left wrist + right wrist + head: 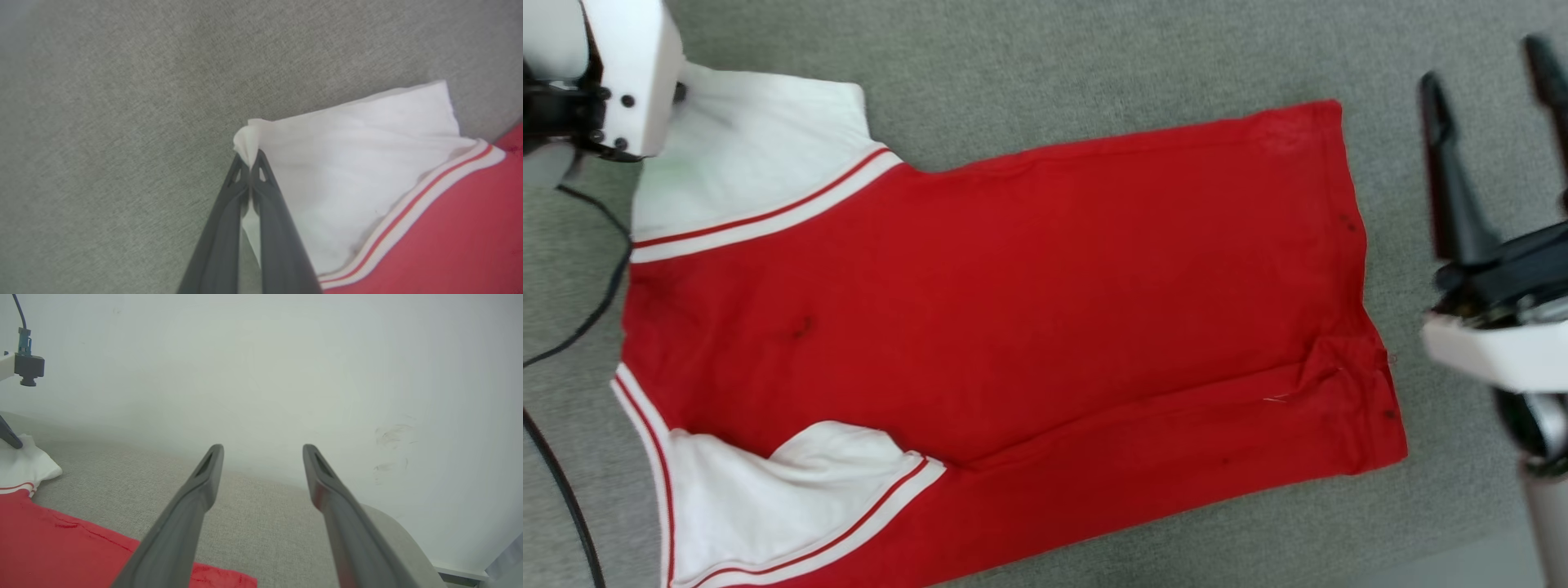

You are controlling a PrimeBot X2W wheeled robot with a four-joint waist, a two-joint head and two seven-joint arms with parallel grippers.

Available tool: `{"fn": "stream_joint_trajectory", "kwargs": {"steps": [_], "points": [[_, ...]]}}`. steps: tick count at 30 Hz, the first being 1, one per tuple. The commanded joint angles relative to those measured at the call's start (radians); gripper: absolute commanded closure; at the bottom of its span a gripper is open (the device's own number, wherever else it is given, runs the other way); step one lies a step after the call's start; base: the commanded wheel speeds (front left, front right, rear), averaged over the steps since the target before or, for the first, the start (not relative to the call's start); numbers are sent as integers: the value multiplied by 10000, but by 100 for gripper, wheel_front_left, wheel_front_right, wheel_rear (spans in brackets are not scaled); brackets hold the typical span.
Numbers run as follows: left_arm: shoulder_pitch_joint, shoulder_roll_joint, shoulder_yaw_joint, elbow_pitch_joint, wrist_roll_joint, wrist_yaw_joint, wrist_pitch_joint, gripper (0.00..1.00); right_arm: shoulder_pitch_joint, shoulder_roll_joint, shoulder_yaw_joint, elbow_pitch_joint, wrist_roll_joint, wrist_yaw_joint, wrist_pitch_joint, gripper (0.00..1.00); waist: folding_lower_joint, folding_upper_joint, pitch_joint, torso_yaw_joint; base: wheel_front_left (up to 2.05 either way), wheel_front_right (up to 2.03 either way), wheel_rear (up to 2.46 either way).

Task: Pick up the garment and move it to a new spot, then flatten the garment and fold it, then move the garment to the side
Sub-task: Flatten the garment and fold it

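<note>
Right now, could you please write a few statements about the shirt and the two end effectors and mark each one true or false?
1. The left end effector is shut on a corner of the garment's white sleeve. True.
2. The right end effector grips the red hem. False: it is open and holds nothing, off to the side of the garment.
3. The garment lies spread out on a grey fabric surface. True.
4. Both sleeves are plain red. False: they are white, with thin red-and-white stripes at the seams.
</note>
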Motion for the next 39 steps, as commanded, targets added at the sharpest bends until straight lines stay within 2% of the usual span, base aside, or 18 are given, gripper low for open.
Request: {"fn": "stream_joint_trajectory", "kwargs": {"steps": [1, 4, 7, 10, 17, 22, 26, 29, 33, 39], "points": [[109, -92, 31, -57, -91, -75, -165, 100, -239, -234, -130, 72, -58, -7, -17, 0, -1, 0, -259, 154, 0, 0, 0], [238, -191, -43, -286, -125, -166, -491, 100, -627, -868, -272, 422, -67, -7, -14, 0, -1, 0, -619, 378, 0, 0, 0], [382, -282, -144, -587, -183, -245, -801, 100, -1149, -1656, -17, 814, 261, -6, 676, 0, -1, 0, -948, 616, 0, 0, 0], [515, -321, -283, -954, -251, -305, -1088, 100, -1537, -2530, 719, 1121, 894, -6, 2514, 0, -1, 0, -1218, 837, 0, 0, 0], [711, -373, -704, -1880, -356, -318, -1564, 100, -2663, -4620, 2667, 1202, 3300, -7, 7072, 0, -1, 0, -1424, 1304, 0, 0, 0], [528, -366, -993, -2476, -427, -323, -1742, 100, -3628, -5389, 3829, 1694, 5064, -7, 9686, 0, -1, 0, -1285, 1579, 0, 0, 0], [350, -438, -1208, -2845, -475, -323, -1897, 100, -4433, -5497, 4354, 2434, 5919, -7, 11253, 0, -1, 0, -1074, 1833, 0, 0, 0], [198, -519, -1360, -3017, -495, -324, -2010, 100, -4889, -5290, 4560, 3052, 6154, -6, 11839, 0, -1, 0, -886, 2041, 0, 0, 0], [-25, -550, -1545, -3176, -557, -325, -2146, 100, -5289, -4880, 4710, 3906, 6228, -6, 12212, 0, -1, 0, -655, 2217, 0, 0, 0], [-286, -503, -1825, -3250, -638, -325, -2345, 100, -5200, -4364, 5222, 4763, 6242, -4, 12182, 0, -1, 0, -391, 2366, 0, 0, 0]]}}
